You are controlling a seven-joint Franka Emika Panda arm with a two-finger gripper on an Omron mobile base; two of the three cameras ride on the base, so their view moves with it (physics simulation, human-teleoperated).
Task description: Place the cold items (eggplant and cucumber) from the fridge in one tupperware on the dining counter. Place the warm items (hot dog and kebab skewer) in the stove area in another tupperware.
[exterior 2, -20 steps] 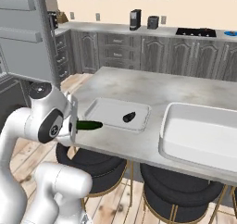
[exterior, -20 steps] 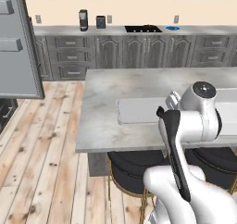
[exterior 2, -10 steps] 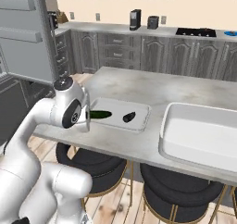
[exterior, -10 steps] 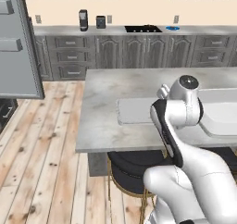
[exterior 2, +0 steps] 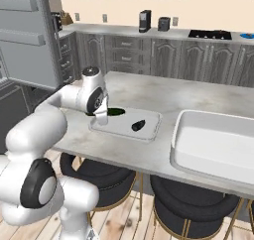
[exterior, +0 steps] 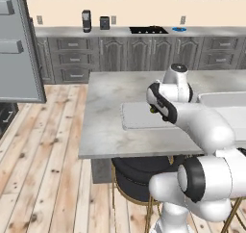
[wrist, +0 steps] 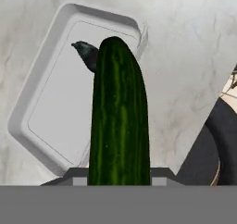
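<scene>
Hand view: I'm holding the gripper (wrist: 119,183) pinched on the cucumber (wrist: 119,121) above the tupperware (wrist: 44,140), lowering beside the eggplant (wrist: 85,52), releasing late.

No readable text, label or number anywhere.
</scene>
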